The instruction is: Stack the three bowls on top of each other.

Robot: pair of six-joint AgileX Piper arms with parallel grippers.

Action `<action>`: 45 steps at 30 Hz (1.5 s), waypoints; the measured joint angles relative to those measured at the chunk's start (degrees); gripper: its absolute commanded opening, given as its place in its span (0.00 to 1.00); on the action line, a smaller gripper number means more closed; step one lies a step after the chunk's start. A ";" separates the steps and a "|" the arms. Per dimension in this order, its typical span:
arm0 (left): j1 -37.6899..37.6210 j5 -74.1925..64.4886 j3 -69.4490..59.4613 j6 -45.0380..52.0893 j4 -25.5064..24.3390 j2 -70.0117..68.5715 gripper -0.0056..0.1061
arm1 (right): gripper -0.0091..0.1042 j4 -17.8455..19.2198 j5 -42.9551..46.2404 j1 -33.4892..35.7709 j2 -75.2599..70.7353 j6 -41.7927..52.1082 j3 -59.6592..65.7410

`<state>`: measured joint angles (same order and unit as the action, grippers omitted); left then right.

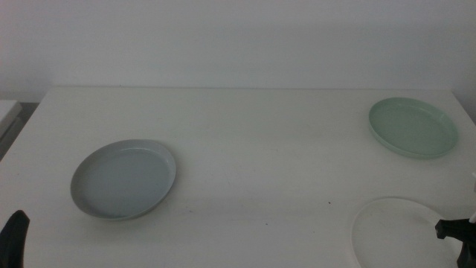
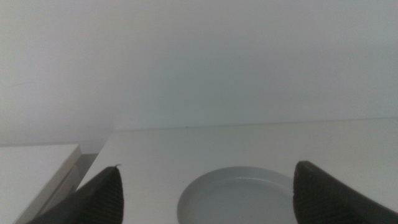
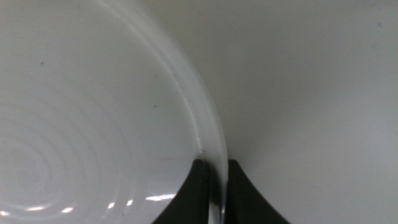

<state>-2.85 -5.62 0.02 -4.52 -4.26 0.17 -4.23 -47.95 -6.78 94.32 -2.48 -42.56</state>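
right gripper pinching the white bowl's rim at the table's near right | left gripper spread, waiting near the grey-blue bowl | green bowl far right | risk — thin edge grip, bowl may tilt or slip when lifted

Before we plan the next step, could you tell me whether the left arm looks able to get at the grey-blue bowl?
Probably yes. The left gripper waits open at the near left edge, the grey-blue bowl lies just ahead of it, and nothing stands between them.
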 measured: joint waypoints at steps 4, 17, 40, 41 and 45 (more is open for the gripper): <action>0.00 0.00 0.00 0.00 0.00 0.00 0.89 | 0.06 1.11 -2.18 2.79 -3.31 -0.24 -1.27; 0.00 0.16 0.00 0.00 0.00 0.00 0.89 | 0.06 -9.39 -9.99 18.55 2.08 1.48 -30.84; 0.00 0.36 0.00 0.00 0.00 0.00 0.89 | 0.06 -15.44 -10.95 26.63 33.54 2.48 -57.53; 0.00 0.36 0.00 0.00 0.00 0.00 0.89 | 0.06 -15.53 -10.95 26.63 33.66 2.48 -57.53; 0.00 0.36 0.00 0.00 0.00 0.00 0.89 | 0.22 -15.64 -11.25 26.63 33.79 2.79 -57.62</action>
<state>-2.85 -5.26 0.02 -4.52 -4.26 0.17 -19.87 -59.19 19.85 128.11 0.31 -100.18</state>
